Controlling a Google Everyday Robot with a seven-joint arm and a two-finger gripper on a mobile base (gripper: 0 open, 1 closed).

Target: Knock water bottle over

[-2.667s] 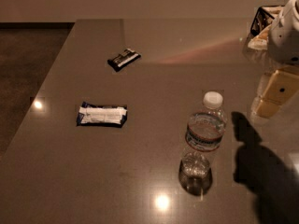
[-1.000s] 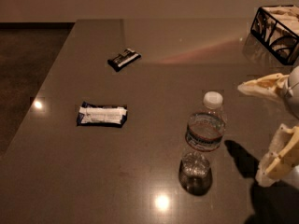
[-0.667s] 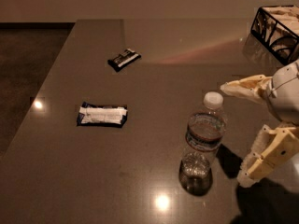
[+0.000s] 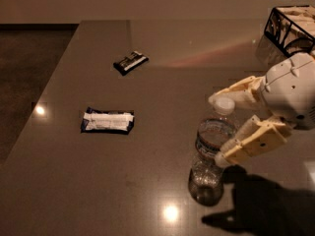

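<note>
water bottle (image 4: 204,173) upright | gripper (image 4: 216,130) against its right side, fingers spread apart | risk: low push — bottle slides along table (image 4: 123,181) instead of tipping

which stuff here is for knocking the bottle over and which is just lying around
For the job: water bottle, upright; gripper, open, straddling the bottle's top from the right.
Just lying about: dark snack bar, blue-and-white packet, wire basket.
</note>
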